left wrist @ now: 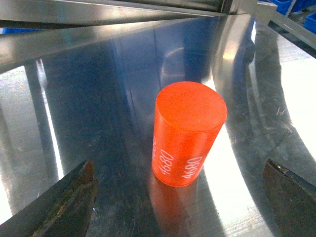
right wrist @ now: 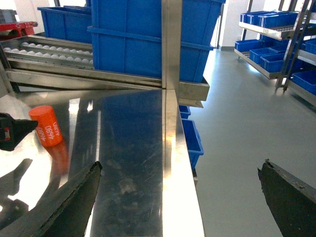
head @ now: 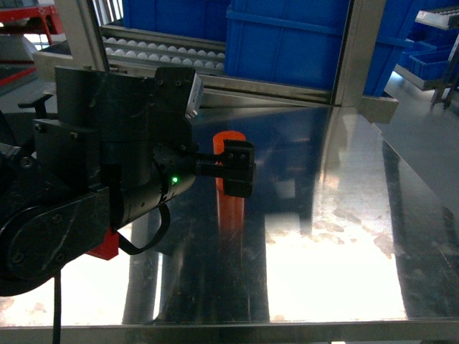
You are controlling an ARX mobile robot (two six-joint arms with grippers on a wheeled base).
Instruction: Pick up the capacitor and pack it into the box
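Left wrist view: a small orange plastic cylinder capacitor [left wrist: 189,133] stands upright on the reflective steel desk [left wrist: 98,98]. Left tool [left wrist: 185,197] spread wide, short of it. Right tool [right wrist: 180,192] also gapes wide, gripping nothing.

Bright orange capacitor [left wrist: 189,133] with white "4680" print, centre frame; shiny silver-grey counter [left wrist: 98,98]; black left hand [head: 237,168]; deep blue bins [right wrist: 143,34] at top.

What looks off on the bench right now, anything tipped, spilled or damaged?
Nothing stands out. The orange capacitor stands upright on the steel table, intact, with no spill around it. The left gripper is open, its fingers still short of the capacitor and not touching it. The right gripper is open off the table's right edge. No packing box is in view.
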